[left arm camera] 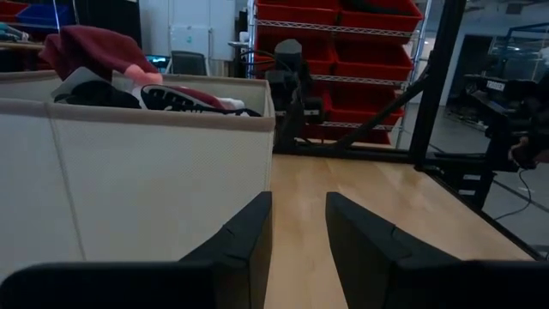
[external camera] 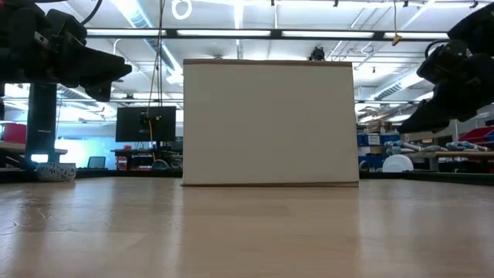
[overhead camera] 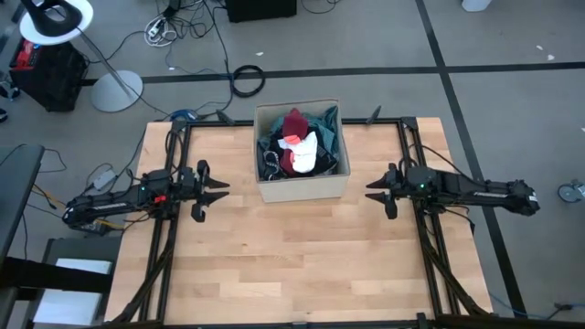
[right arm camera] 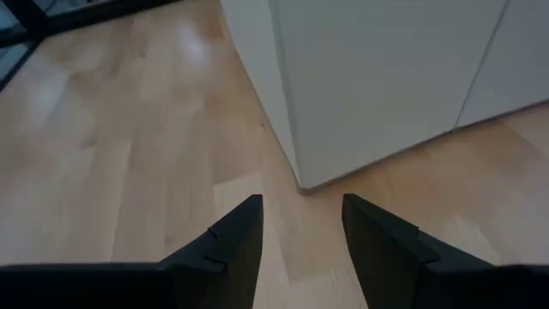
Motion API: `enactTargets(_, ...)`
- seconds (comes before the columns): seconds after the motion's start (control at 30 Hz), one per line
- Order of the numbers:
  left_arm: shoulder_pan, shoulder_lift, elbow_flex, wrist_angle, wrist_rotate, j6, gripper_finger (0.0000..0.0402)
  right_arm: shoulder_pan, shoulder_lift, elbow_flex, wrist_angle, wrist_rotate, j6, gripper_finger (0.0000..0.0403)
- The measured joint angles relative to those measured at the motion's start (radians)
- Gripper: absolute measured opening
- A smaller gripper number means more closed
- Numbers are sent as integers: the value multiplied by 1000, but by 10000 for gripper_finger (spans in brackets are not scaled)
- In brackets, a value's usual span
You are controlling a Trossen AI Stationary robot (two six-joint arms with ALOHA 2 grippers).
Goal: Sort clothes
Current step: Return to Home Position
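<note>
You're on the homing step: left end effector [overhead camera: 221, 190] and right end effector [overhead camera: 373, 190] both hang released, empty, above the bench [overhead camera: 274, 265]. The clothes [overhead camera: 297, 146] sit in the box [overhead camera: 302, 190] between them. Next, I judge, you only need to settle both arms.

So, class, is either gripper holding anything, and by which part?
Nothing is held: left gripper and right gripper are open and empty beside the box, clothes inside it.
</note>
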State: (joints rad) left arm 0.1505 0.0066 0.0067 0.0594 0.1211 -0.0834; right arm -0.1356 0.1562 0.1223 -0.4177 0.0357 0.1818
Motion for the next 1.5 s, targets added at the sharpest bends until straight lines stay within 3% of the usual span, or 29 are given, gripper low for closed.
enactTargets(1.5, 0, 0, 0, 1, 0, 0, 117, 0, 22, -5, 88, -3, -2, 163)
